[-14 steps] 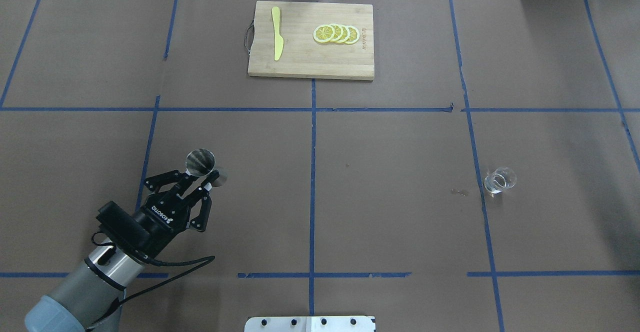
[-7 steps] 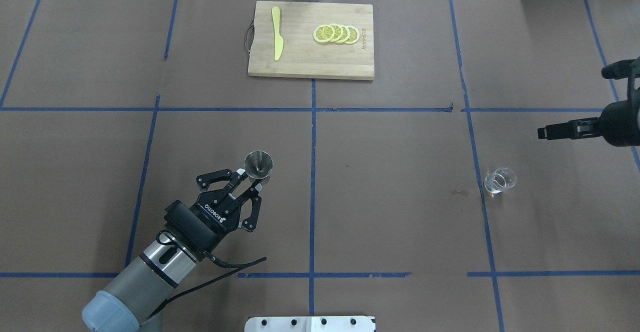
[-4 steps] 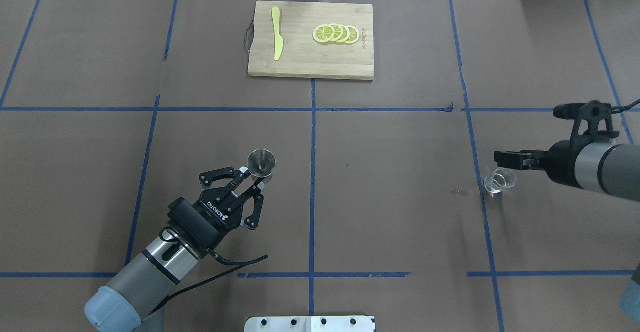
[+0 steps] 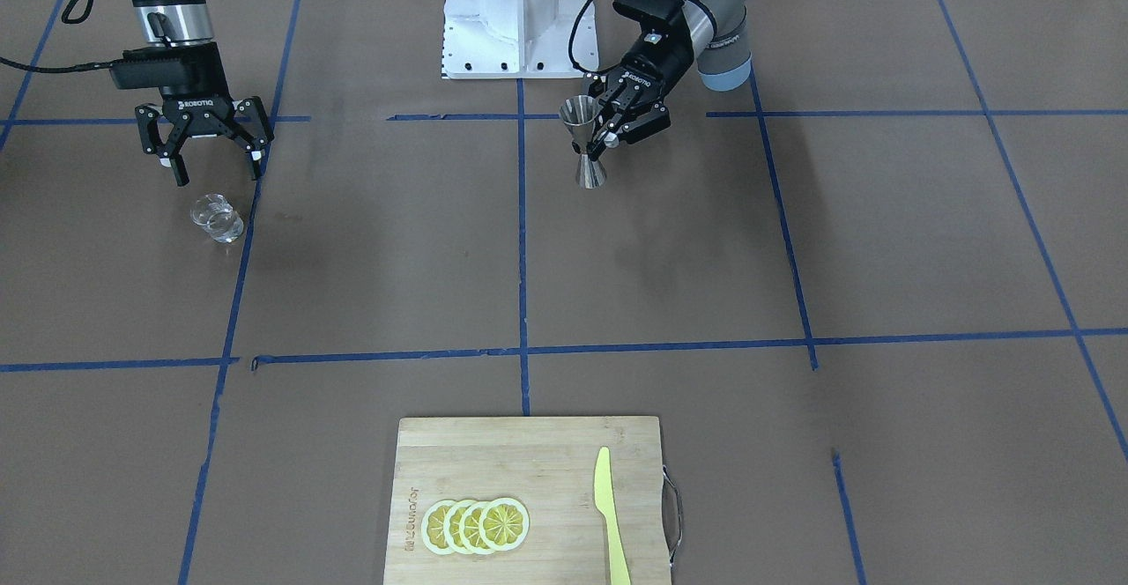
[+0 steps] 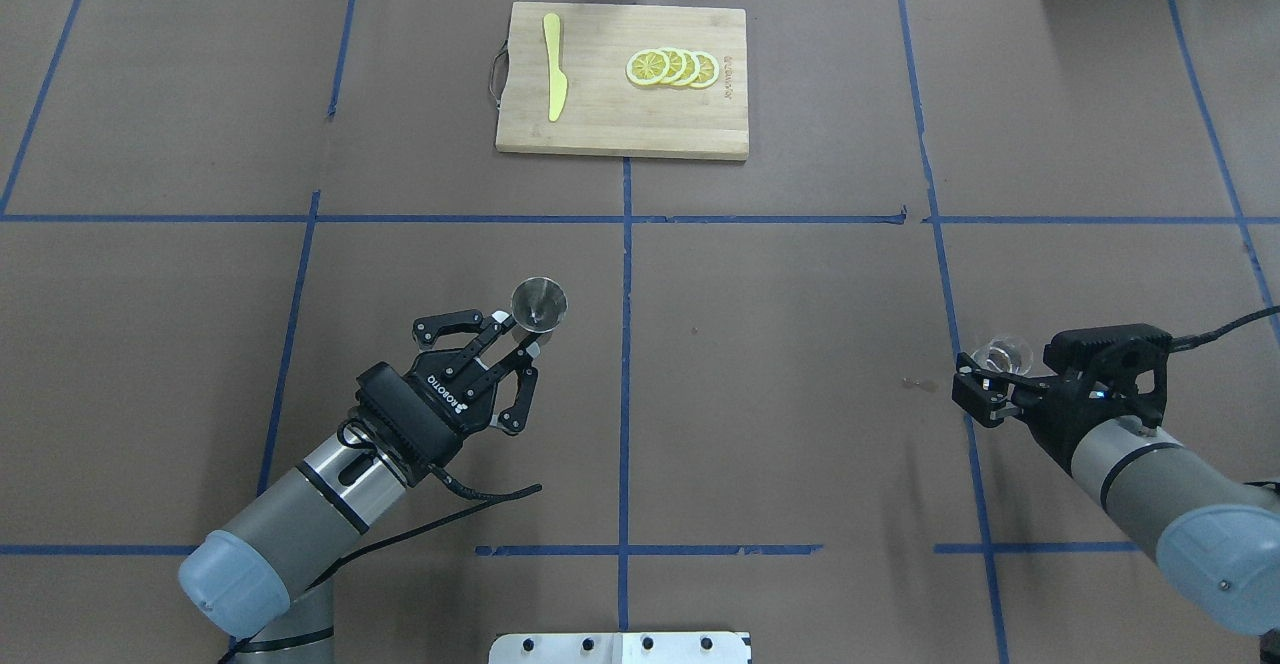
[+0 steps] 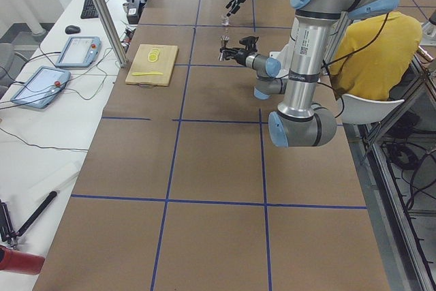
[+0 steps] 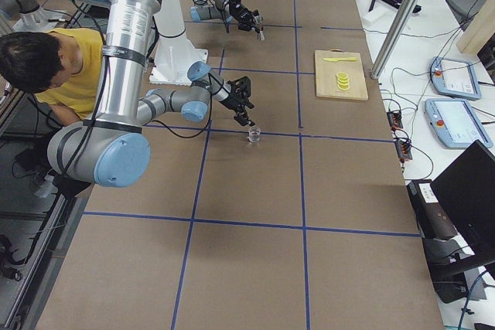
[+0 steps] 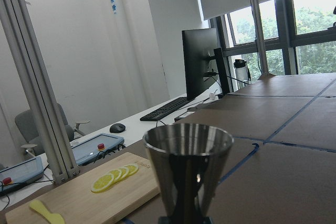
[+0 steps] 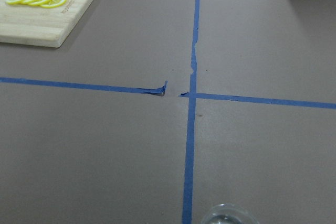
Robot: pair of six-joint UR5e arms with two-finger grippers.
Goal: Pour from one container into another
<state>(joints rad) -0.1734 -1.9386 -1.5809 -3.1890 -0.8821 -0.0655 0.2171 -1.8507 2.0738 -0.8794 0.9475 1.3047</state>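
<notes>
My left gripper [image 5: 520, 332] is shut on the waist of the steel hourglass jigger [image 5: 539, 302], which it holds upright just left of the table's centre line. The same jigger [image 4: 585, 139] shows in the front view, and it stands in the lower middle of the left wrist view [image 8: 188, 170]. The clear glass cup [image 4: 218, 218] stands on the table at my right. My right gripper [image 4: 218, 171] is open on the robot's side of the cup, with its fingers spread and apart from the glass. From overhead the cup [image 5: 1006, 353] is partly hidden by that gripper [image 5: 998, 380]. Only the cup's rim [image 9: 226, 216] shows in the right wrist view.
A wooden cutting board [image 5: 600, 119] lies at the far middle with lemon slices [image 5: 672, 68] and a yellow knife [image 5: 553, 69] on it. Blue tape lines cross the brown table cover. The robot's base plate [image 5: 620, 647] sits at the near edge. A person in yellow [image 6: 378, 46] sits behind the robot.
My left arm has carried the jigger to the right, toward the centre line. My right arm has come in from the right and swung down to the near side of the glass cup.
</notes>
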